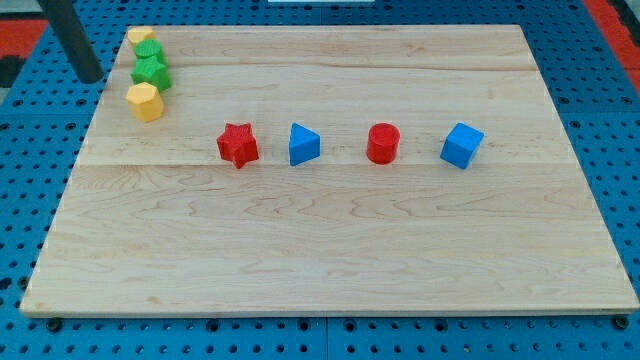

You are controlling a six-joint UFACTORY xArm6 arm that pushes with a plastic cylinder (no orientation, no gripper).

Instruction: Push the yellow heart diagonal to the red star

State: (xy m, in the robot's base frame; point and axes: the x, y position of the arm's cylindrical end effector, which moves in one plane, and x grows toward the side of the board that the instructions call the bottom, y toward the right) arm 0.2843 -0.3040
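Note:
The red star [238, 145] lies left of the board's middle. Several blocks are lined up side by side in a column at the top left corner. From top to bottom they are a yellow block [140, 36] that may be the heart, a green block [148, 51], a green star [151, 72] and a yellow hexagon-like block [145, 102]. My tip [90, 77] is at the board's left edge, left of the green star, with a small gap between them. It touches no block.
A blue triangle [304, 145], a red cylinder [382, 143] and a blue cube [461, 145] stand in a row to the right of the red star. The wooden board [330, 250] rests on a blue pegboard [30, 180].

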